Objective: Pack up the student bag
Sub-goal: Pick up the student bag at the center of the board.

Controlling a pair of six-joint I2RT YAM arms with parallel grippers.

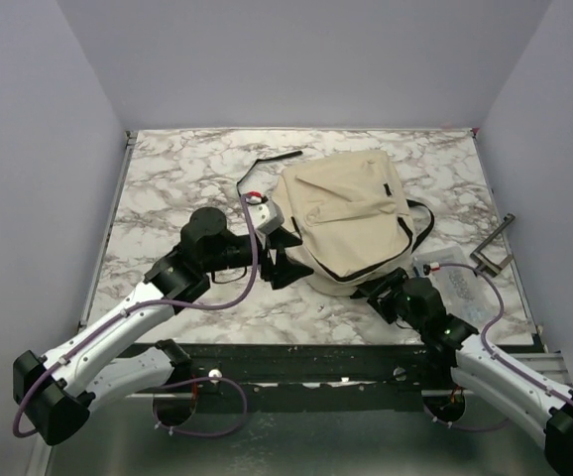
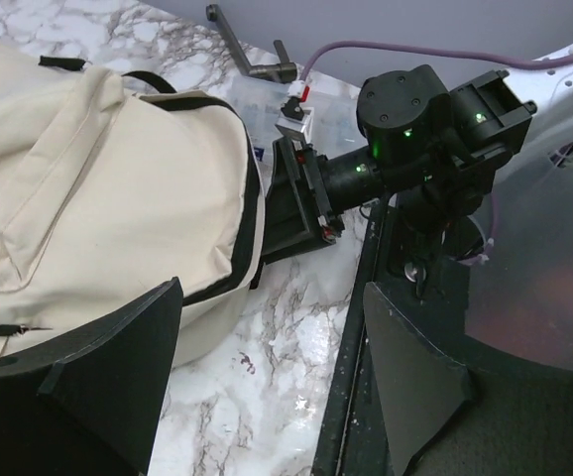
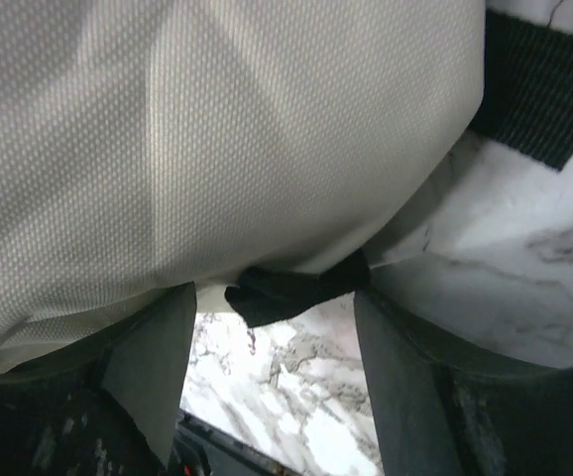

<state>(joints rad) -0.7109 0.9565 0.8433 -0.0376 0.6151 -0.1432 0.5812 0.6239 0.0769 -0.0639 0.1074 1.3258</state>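
Note:
The cream-beige student bag (image 1: 346,213) lies flat in the middle of the marble table, its zippers looking closed. My left gripper (image 1: 285,260) is open and empty at the bag's near-left edge. In the left wrist view the bag (image 2: 88,188) lies beside the left finger of that gripper (image 2: 267,397). My right gripper (image 1: 386,288) is at the bag's near edge. In the right wrist view it (image 3: 277,367) is open, its jaws on either side of a small black tab (image 3: 286,288) under the bag's fabric (image 3: 217,129). No books show.
A clear plastic box (image 1: 460,286) lies right of the bag by the right arm. A metal handle (image 1: 495,248) stands at the table's right edge. A loose black strap (image 1: 267,164) trails at the bag's far left. The black front rail (image 1: 296,362) runs along the near edge.

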